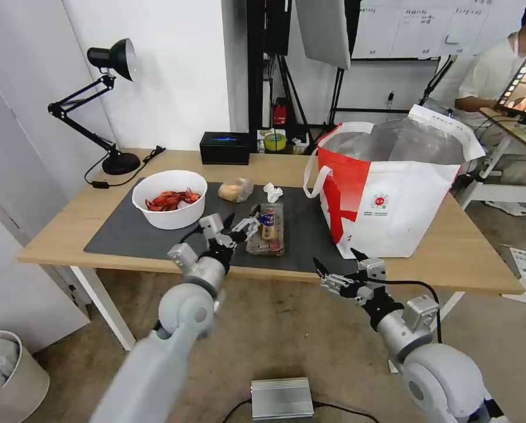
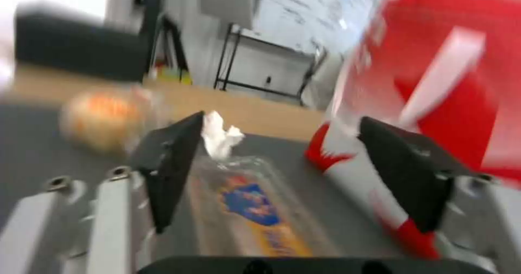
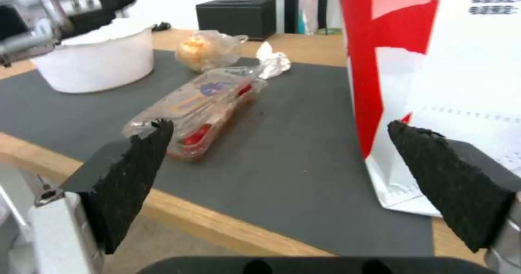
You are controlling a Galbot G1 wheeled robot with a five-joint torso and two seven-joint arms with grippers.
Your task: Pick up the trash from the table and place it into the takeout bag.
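On the table (image 1: pixel 69 230), on its dark mat (image 1: pixel 127 235), the trash lies spread out: a white bowl (image 1: pixel 170 198) of red shells, a small clear bag of tan food (image 1: pixel 235 189), a crumpled tissue (image 1: pixel 272 191) and a clear hinged tray (image 1: pixel 267 229). My left gripper (image 1: pixel 242 218) is open just at the tray's near left side; in the left wrist view the tray (image 2: pixel 250 209) lies between the open fingers (image 2: pixel 174 164). My right gripper (image 1: pixel 337 259) hangs open over the table's front edge, close to the red-and-white takeout bag (image 1: pixel 392 194), which stands open on the right.
A black tissue box (image 1: pixel 224 147) and a desk lamp (image 1: pixel 107 106) stand at the back of the table. On the floor are a white bin (image 1: pixel 10 376) at the left and a silver box (image 1: pixel 281 398) in front of me. Bare mat (image 3: pixel 293 143) lies between tray and bag.
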